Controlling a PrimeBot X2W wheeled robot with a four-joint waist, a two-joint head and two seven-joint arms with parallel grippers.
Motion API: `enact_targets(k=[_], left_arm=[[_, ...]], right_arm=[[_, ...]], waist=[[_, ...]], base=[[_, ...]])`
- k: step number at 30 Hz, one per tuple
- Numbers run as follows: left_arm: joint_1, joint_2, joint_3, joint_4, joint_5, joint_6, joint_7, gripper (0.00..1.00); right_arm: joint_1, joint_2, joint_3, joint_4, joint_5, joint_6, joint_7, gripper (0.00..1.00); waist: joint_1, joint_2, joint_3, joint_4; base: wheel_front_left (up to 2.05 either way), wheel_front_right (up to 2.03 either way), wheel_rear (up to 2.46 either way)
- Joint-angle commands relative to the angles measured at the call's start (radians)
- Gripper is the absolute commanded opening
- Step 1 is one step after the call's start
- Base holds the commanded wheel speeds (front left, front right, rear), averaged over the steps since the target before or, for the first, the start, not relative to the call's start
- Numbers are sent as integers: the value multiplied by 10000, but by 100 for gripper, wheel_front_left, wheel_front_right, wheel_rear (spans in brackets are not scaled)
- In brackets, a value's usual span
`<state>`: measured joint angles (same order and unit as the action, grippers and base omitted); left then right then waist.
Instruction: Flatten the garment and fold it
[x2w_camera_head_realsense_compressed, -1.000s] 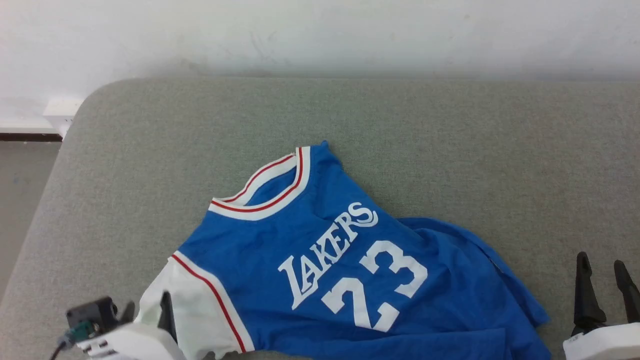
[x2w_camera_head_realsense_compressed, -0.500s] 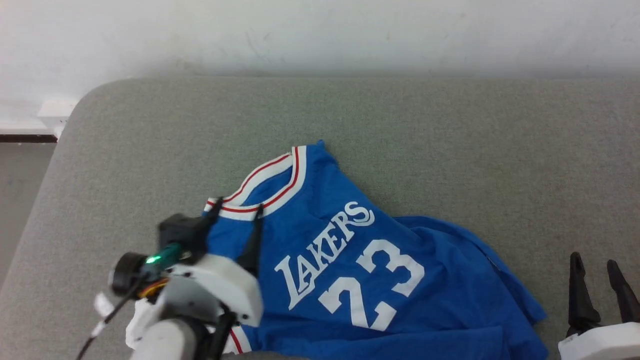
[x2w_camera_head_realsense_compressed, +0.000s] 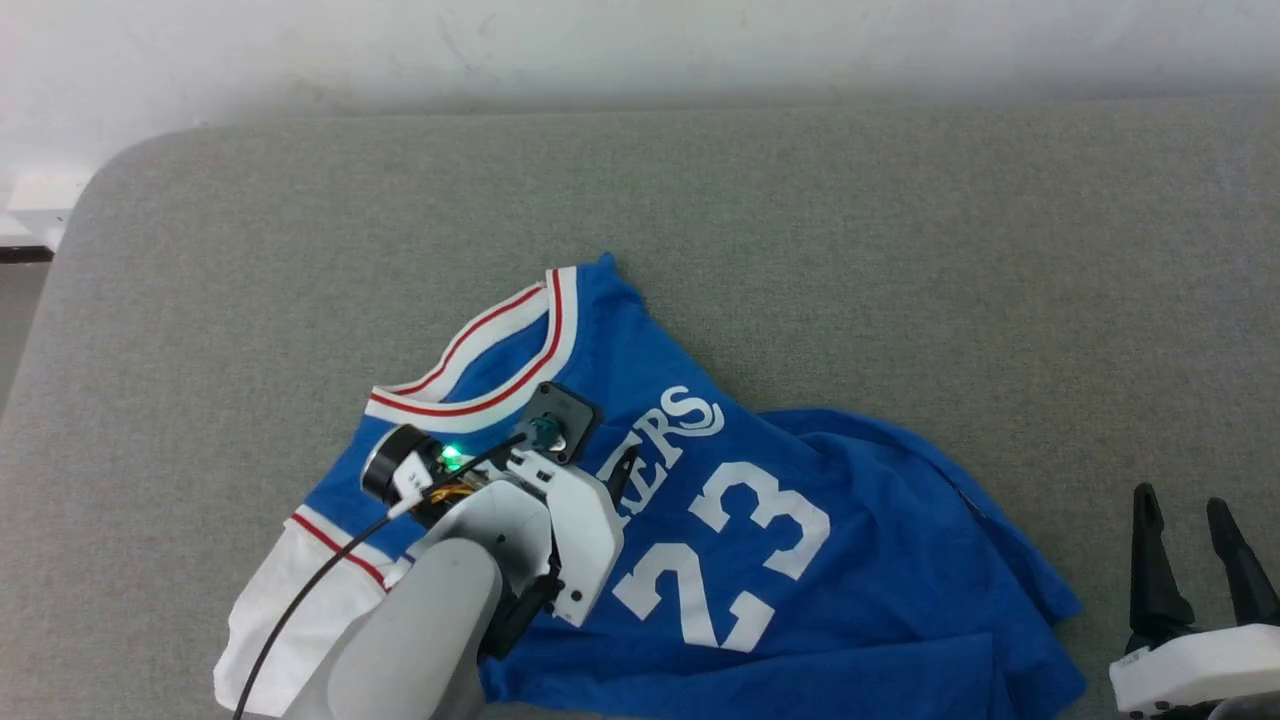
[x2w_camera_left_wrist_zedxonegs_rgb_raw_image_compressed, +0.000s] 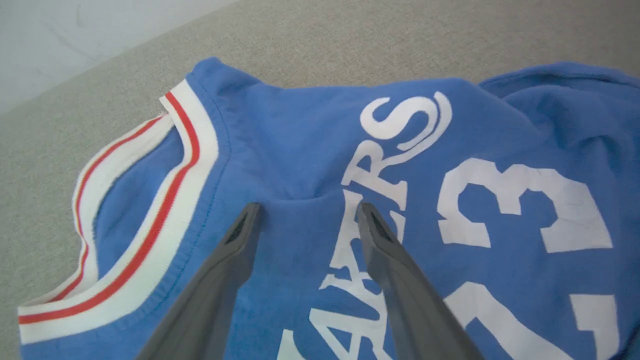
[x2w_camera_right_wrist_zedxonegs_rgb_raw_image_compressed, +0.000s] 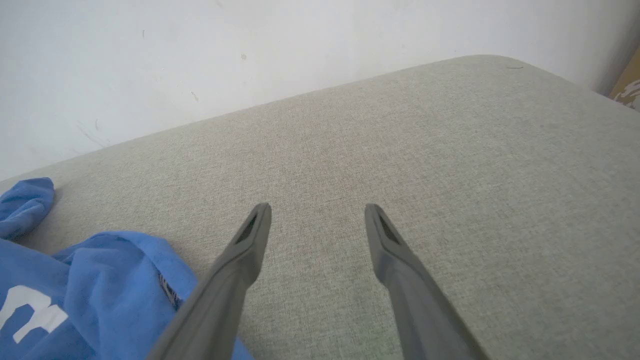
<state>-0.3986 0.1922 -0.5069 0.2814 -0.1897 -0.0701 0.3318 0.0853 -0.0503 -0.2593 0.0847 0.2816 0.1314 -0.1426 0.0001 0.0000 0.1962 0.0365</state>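
**Left gripper set on the jersey's chest, far side lying bunched**

Nearest the robot, at 7 o'clock in the head view, the left gripper (x2w_camera_left_wrist_zedxonegs_rgb_raw_image_compressed: 307, 209) is standing with its jaws wide apart over the garment (x2w_camera_head_realsense_compressed: 880, 520). Its fingertips (x2w_camera_left_wrist_zedxonegs_rgb_raw_image_compressed: 244, 227) are resting on, or just above, the blue cloth just below the collar (x2w_camera_left_wrist_zedxonegs_rgb_raw_image_compressed: 192, 145), with a small pucker sitting between them. At 5 o'clock the right gripper (x2w_camera_head_realsense_compressed: 1180, 498) is waiting with jaws spread too. It is holding nothing and is sitting over the bare cushion (x2w_camera_head_realsense_compressed: 900, 250), just beside the shirt's crumpled edge.

I am judging this step to be a first pinch for flattening. The jaws should be closing on a shallow tuck, better near the shoulder than on the print. A pull toward 10 o'clock should then be drawing the chest flat rather than heaping both layers. The right gripper is looking well placed for the bunched side.

The garment is lying on the near middle of the cushion, its neck pointing to 11 o'clock. It is showing royal blue with white lettering (x2w_camera_left_wrist_zedxonegs_rgb_raw_image_compressed: 395, 130), a "23" and red-and-white trim. One white sleeve (x2w_camera_head_realsense_compressed: 290, 600) is spreading at 8 o'clock, and the 4 o'clock half is lying in rumpled folds. Beyond, a pale wall (x2w_camera_head_realsense_compressed: 640, 40) is closing the scene at 12 o'clock.
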Motion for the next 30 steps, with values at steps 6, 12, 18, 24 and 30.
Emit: enact_targets(k=[6,12,18,24,30], left_arm=[[-820,12,-477,1602,369,-215,29,0],[-1118,-292,-354,1922,72,-205,-965,0],[-1167,-706,111,904,-441,73,-2280,0],[356,-503,961,-834,-1140,858,-2749,0],[2823,134,1851,-1102,-2017,1519,-2320,0]], right_arm=[[-281,1,98,62,33,-7,-96,100],[-300,1,-46,95,7,-7,-118,100],[-319,1,-41,109,-34,-7,-28,100],[-202,1,-93,63,-28,-7,16,100],[-93,1,-107,31,-27,-7,77,100]], waist=[[-1,0,282,-176],[-1,0,305,-32],[-1,0,60,217],[-1,0,-81,399],[-1,0,-106,515]], base=[[0,0,0],[0,0,0],[0,0,0],[0,0,0],[0,0,0]])
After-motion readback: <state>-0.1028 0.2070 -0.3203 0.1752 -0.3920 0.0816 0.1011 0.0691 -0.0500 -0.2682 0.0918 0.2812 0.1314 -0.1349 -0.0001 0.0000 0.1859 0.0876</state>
